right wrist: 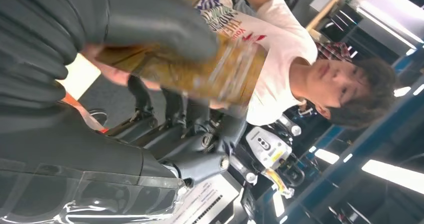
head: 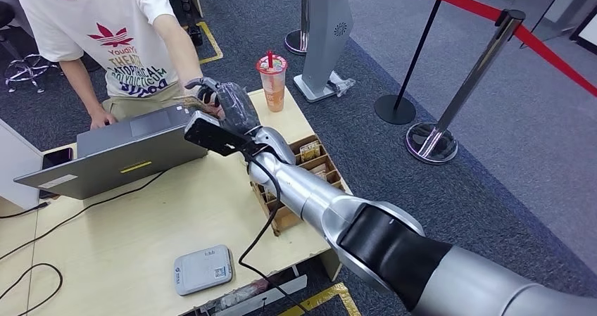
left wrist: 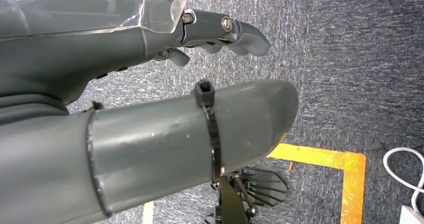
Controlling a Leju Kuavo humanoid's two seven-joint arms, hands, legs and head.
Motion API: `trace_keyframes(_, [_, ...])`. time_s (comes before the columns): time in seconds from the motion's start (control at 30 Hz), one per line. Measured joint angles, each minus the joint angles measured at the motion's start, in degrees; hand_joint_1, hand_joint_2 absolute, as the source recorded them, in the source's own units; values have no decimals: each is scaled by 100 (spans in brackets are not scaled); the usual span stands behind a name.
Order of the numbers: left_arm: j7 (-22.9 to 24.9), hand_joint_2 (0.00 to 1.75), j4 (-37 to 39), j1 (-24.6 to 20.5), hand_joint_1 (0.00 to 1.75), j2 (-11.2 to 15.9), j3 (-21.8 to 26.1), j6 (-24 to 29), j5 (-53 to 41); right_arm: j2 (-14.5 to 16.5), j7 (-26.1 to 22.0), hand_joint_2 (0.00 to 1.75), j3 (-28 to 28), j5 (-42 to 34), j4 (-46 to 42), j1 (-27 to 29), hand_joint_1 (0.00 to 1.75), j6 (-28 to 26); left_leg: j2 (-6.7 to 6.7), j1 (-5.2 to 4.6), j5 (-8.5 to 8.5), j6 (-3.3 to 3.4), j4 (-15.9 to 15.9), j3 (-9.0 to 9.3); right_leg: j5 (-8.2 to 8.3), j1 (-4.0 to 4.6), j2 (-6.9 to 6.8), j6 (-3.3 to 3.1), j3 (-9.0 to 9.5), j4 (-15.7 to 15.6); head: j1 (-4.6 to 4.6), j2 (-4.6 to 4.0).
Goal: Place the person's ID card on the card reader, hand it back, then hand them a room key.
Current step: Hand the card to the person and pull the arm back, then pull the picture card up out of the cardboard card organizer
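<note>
Card [right wrist: 210, 69] blurred, partly behind thumb [right wrist: 150, 24]

Laptop [head: 134, 150], drink cup [head: 272, 82], probably stanchions [head: 470, 84].

The robot's silver right arm [head: 310, 196] has a black elbow band [head: 394, 249], a loose black cable [head: 264, 221], a dark hand [head: 236, 108] and, upper centre, a black wrist box [head: 211, 134].

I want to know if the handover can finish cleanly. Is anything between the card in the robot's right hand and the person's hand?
Nothing visible. The right hand holds the card above the laptop, and the person's hand is already at the card; whether it grips it I cannot tell.
</note>
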Motion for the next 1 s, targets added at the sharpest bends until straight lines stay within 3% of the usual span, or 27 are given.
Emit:
trace_keyframes(0.43, [-58,0,0,28,0,5,-4,-23,70,-49,-138,175,51,-84,-67,162,0,-190,1,0,0,0,1,0,0,0,1,0,-1,0,0,0])
trace_keyframes(0.67, [-93,0,0,82,0,10,-4,-20,186,-306,306,175,122,272,-1020,462,0,-144,0,0,0,0,1,0,0,0,1,0,-1,-1,-1,0])
trace_keyframes(0.9, [-170,0,0,184,0,12,-1,-6,332,-705,783,175,177,1229,-2180,994,0,-112,0,-1,-2,1,1,0,-1,0,-1,1,-1,-2,0,0])
trace_keyframes(1.0, [-190,0,0,216,0,12,2,-6,357,-907,875,175,155,1571,-2615,1270,9,-174,-1,-1,-3,1,1,0,-1,-1,-1,1,-2,-3,-1,0])
